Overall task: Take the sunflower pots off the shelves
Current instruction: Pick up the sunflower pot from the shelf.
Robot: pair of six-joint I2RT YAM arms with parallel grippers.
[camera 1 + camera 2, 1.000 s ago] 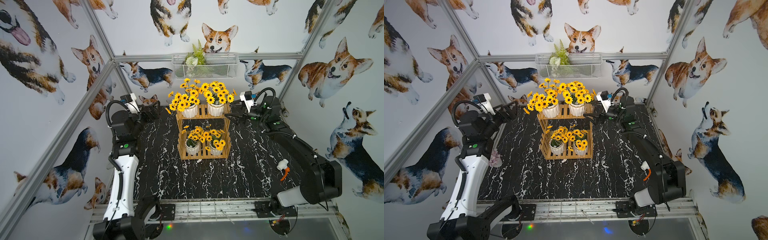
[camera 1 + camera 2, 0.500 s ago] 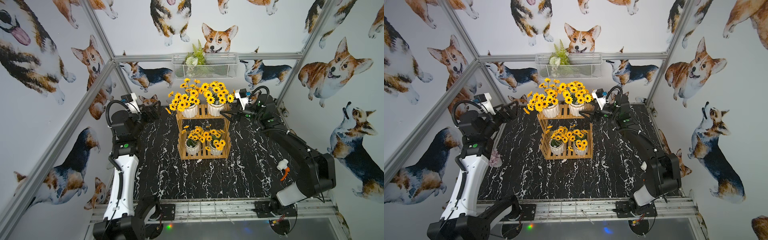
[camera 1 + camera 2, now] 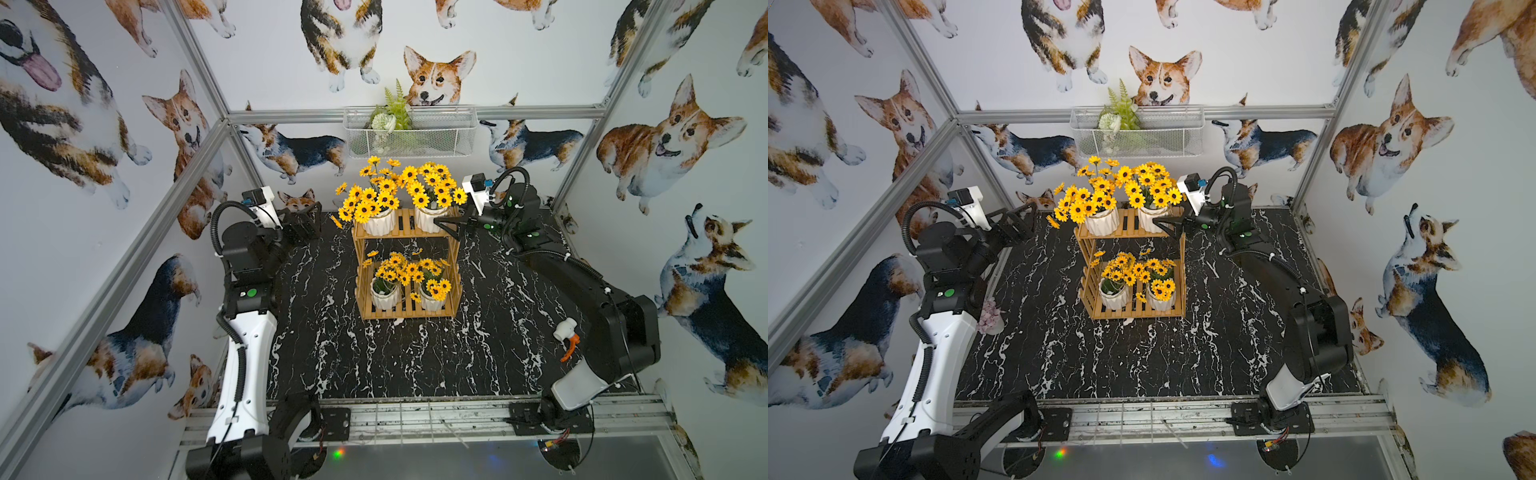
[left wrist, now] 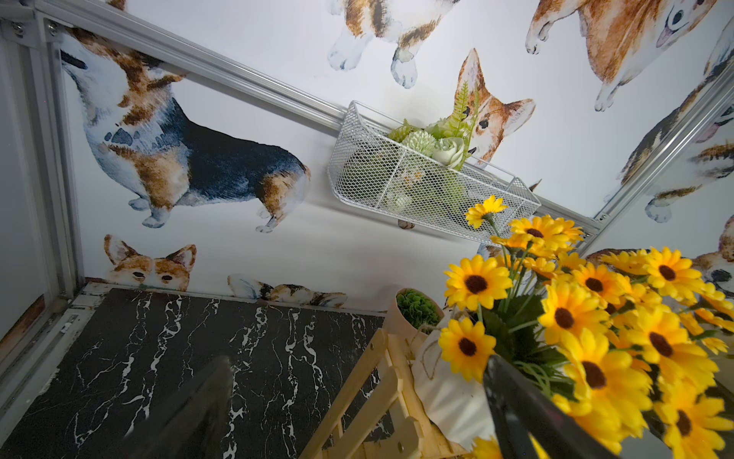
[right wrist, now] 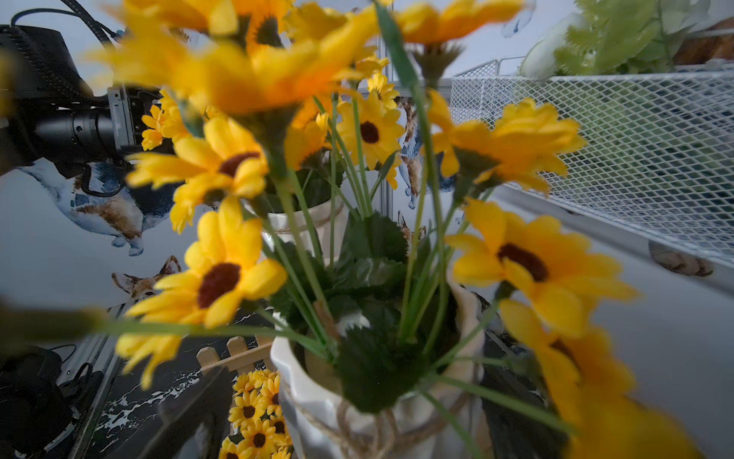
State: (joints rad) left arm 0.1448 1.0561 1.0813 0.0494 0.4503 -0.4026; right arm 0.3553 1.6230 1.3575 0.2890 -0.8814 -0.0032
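- Corgi wallpaper (image 3: 432, 77) surrounds a black, white-veined tabletop (image 3: 374, 353).
- Four sunflower pots (image 3: 379, 222) stand on the shelves (image 3: 407, 309), two per tier.
- Right gripper (image 3: 446, 227) gapes around one top-tier pot; left gripper (image 3: 311, 215) spread wide, well apart.

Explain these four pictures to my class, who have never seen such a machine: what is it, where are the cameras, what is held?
A left arm and a right arm work over a black table. Two pictures look down from above; two come from cameras on the wrists. Four sunflower pots stand on wooden shelves, two per level; a wire basket hangs behind. The right claw, open, is at the upper right pot; the left claw, open, hovers beside the shelves. Neither holds anything.
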